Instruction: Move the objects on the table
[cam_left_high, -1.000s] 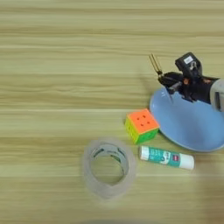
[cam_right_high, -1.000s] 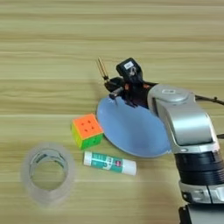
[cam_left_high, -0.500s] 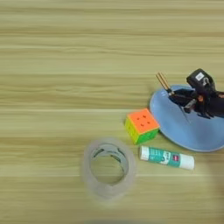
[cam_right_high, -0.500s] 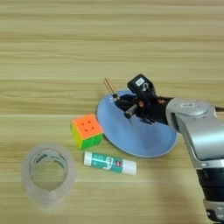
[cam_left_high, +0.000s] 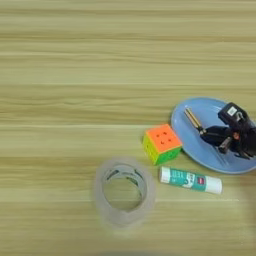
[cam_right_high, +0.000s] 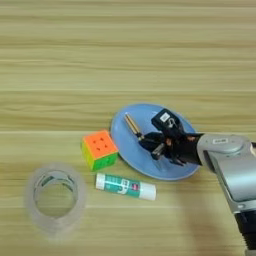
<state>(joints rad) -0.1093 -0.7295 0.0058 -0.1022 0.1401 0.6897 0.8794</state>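
The puzzle cube, orange on top with yellow and green sides, sits on the table just left of a blue plate. In front of the plate lies the white glue stick with its green label, cap end to the right. My right gripper reaches in from the right and hangs low over the plate. It is shut on the middle of a thin screwdriver with a gold-brown handle, which points up-left over the plate's left part.
A roll of clear tape lies flat at the front, left of the glue stick. My silver forearm crosses the table's right front corner.
My gripper has drawn back to the right and toward me with the thin stick, from beyond the plate's far rim to over the plate. Cube, glue stick and tape have kept their places.
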